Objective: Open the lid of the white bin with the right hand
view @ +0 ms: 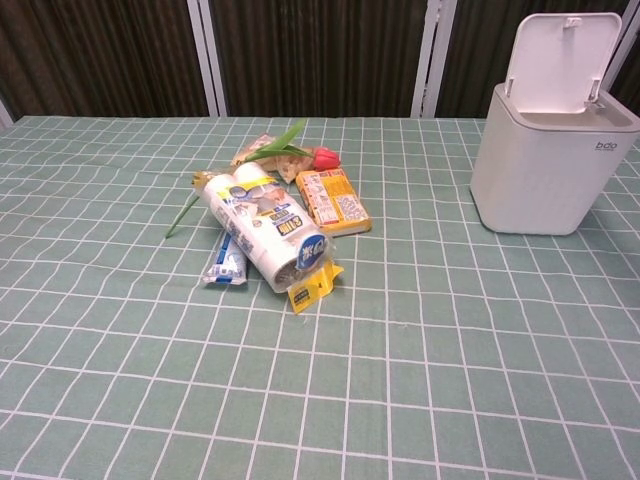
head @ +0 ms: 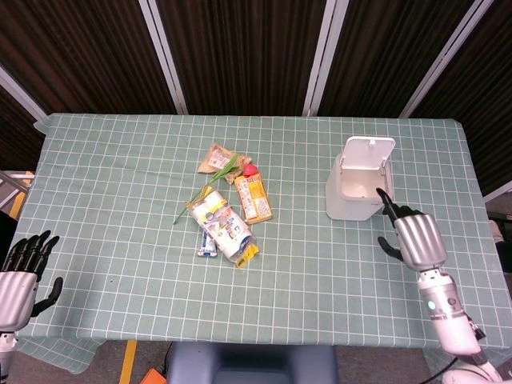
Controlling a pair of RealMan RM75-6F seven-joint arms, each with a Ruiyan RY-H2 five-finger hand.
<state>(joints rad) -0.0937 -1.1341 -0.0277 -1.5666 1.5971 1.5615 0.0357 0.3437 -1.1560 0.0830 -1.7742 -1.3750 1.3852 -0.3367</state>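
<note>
The white bin stands at the right of the table. Its lid is up, tilted back on its far hinge, and the bin's inside shows. My right hand hovers just in front of the bin on the near right, one finger pointing toward the rim and the rest curled in, holding nothing. It does not show in the chest view. My left hand is at the table's near left corner, fingers spread, empty.
A pile of litter lies mid-table: a rolled white packet, an orange box, a snack bag and a red tulip. The green checked cloth covers the table.
</note>
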